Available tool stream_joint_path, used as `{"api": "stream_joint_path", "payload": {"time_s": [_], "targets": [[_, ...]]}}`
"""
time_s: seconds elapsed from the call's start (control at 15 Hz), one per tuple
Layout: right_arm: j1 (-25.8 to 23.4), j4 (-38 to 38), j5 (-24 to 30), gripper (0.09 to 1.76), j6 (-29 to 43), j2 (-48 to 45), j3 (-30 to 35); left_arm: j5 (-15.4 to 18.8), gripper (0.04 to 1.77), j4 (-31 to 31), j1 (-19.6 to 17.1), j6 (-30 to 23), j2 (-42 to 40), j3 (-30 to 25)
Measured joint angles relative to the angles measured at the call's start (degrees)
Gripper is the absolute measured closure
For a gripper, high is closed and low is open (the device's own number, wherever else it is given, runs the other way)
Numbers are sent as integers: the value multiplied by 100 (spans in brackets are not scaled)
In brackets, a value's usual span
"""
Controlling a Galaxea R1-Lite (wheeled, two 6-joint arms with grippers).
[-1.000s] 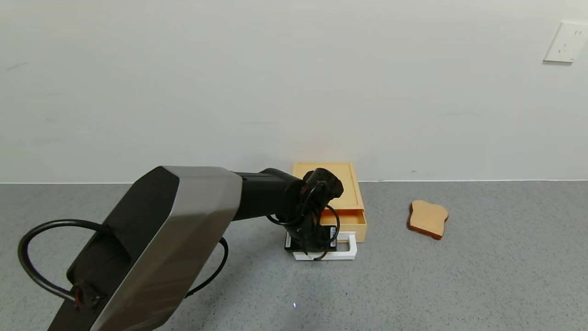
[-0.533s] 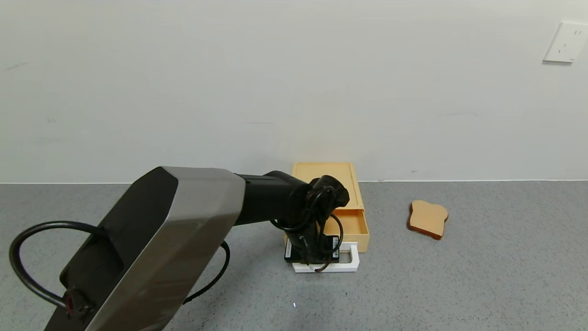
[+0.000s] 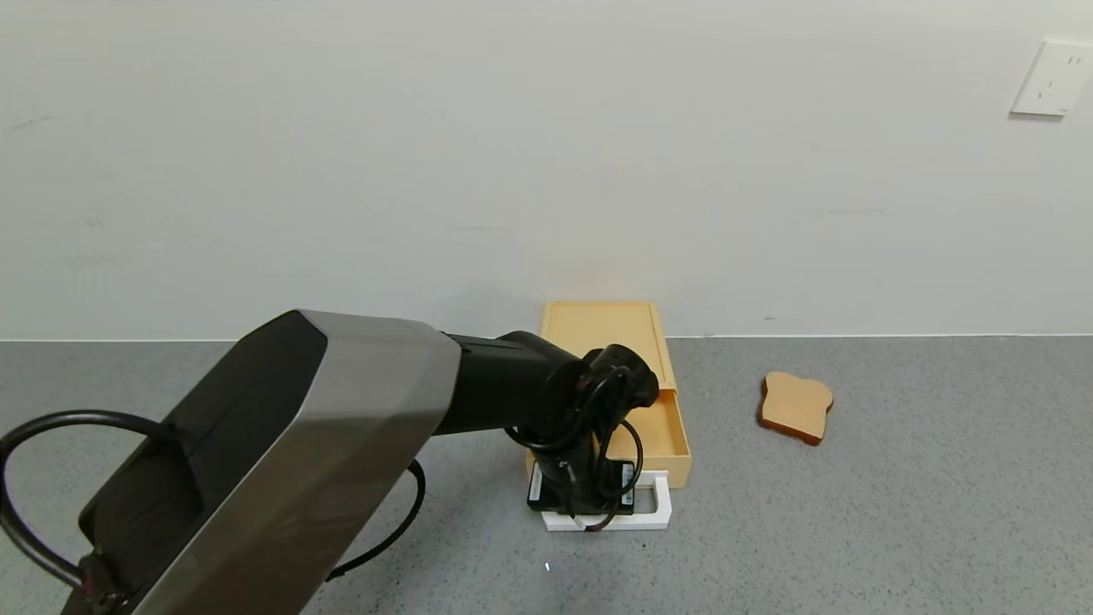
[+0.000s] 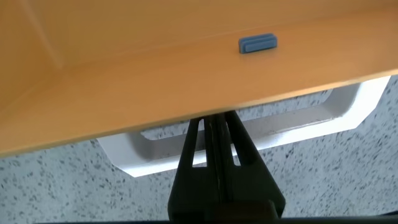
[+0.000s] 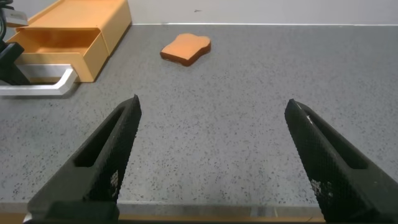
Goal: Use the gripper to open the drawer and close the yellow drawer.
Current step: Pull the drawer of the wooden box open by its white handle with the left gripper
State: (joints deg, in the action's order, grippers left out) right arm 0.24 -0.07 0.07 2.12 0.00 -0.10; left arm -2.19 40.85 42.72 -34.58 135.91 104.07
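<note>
Drawer [image 3: 657, 427] and casing [image 3: 608, 337] sit on the grey desk [image 3: 897, 530] against the wall, with the tray partly slid out toward the robot and its white loop handle [image 3: 657, 504] at the near end. The tray's travel runs from wall to robot, and the handle bar lies across that line. The left pincer [image 4: 214, 140] hangs straight above the handle with its narrow fingers drawn together and dropped through the loop, just in front of the tray's front edge, so it appears hooked inside the handle rather than clamped on it. From here the handle lies directly at the pincer, and further opening would likely call for a straight pull toward the robot along the tray's travel. The desk on the near side of the handle gives open room for that. A toast slice [image 3: 796, 408] lies well apart on the right, off the pull line. The right pincer [image 5: 211, 162] is spread wide over bare desk far from the drawer, idle, so the left arm is much the nearer.
</note>
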Motion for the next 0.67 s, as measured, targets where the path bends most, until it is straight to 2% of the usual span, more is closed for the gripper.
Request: {"api": "stream_joint_path", "payload": {"time_s": [0.67], "targets": [[0, 0, 0, 15, 0, 0, 0, 46, 170, 41, 127, -321, -265, -429]]}}
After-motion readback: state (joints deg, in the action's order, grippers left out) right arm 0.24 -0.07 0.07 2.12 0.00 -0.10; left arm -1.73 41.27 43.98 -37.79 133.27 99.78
